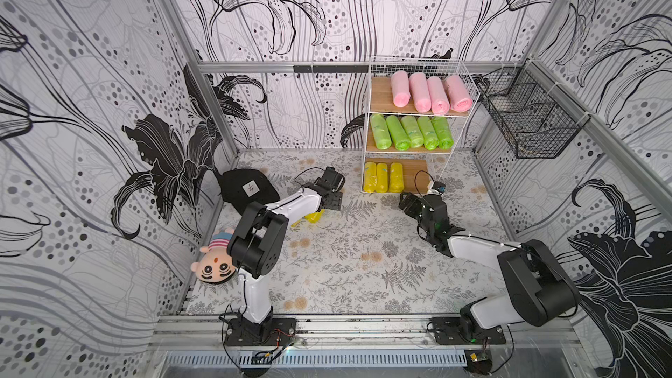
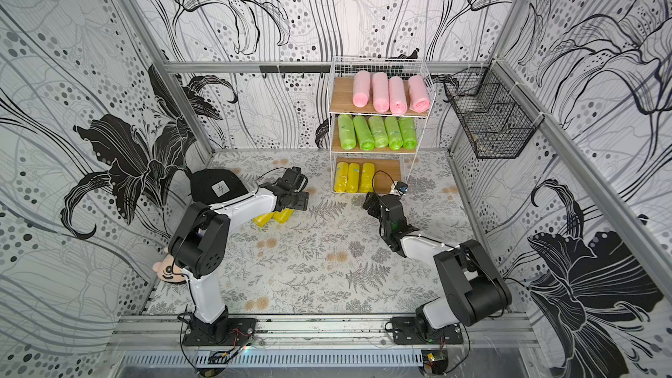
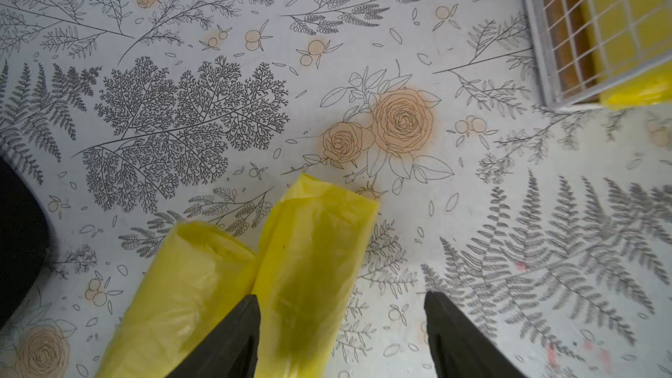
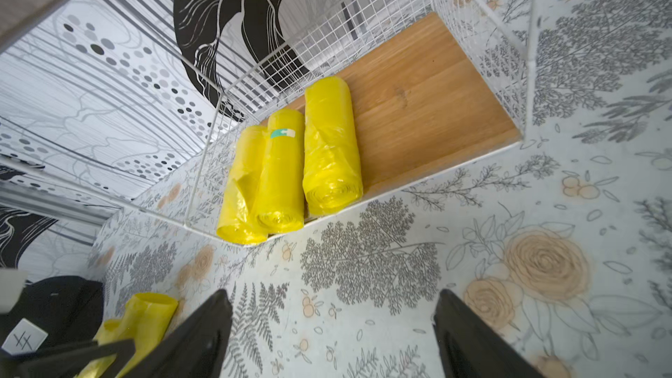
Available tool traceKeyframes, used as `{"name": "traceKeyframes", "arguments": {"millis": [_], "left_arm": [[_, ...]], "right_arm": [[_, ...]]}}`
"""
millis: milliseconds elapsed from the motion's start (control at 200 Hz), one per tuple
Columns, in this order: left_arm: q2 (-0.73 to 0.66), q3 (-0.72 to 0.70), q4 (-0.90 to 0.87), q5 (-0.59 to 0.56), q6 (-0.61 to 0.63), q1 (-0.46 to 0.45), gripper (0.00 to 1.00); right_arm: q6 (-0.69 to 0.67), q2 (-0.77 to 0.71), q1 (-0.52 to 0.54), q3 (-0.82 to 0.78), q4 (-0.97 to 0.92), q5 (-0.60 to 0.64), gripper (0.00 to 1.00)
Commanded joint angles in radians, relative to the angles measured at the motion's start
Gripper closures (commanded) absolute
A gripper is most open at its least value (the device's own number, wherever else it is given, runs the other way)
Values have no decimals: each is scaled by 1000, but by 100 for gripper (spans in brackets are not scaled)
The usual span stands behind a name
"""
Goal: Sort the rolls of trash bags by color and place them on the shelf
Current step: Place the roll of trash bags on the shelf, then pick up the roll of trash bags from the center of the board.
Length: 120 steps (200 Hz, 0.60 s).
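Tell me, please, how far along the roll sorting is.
Done: four pink rolls, five green rolls and three yellow rolls occupy the top, middle and bottom tiers of the shelf. In hand: the left gripper, open, straddles one yellow roll on the table; the right gripper is open and empty. Left: that roll and its neighbour.

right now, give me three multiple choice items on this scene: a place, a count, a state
1. Where do the two loose yellow rolls lie?
A) on the table
B) in the wire basket
C) on the top tier

2. How many green rolls are on the middle tier?
A) three
B) five
C) seven

3. The right claw is:
A) shut on a pink roll
B) shut on a yellow roll
C) open and empty

Answers: 1 A, both lie flat on the patterned table; 2 B, five lie side by side; 3 C, its fingers stand apart with only table between them.
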Motion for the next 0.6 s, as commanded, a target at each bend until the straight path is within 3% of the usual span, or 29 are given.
{"name": "traceKeyframes", "arguments": {"millis": [0, 360, 596], "left_arm": [[40, 75, -77, -41, 84, 14, 26], [221, 301, -219, -41, 178, 20, 29], [297, 399, -291, -104, 217, 20, 32]], "right_arm": [[-36, -55, 4, -41, -73, -25, 10], [-36, -114, 5, -78, -108, -18, 11], [-36, -129, 4, -75, -128, -19, 11]]}}
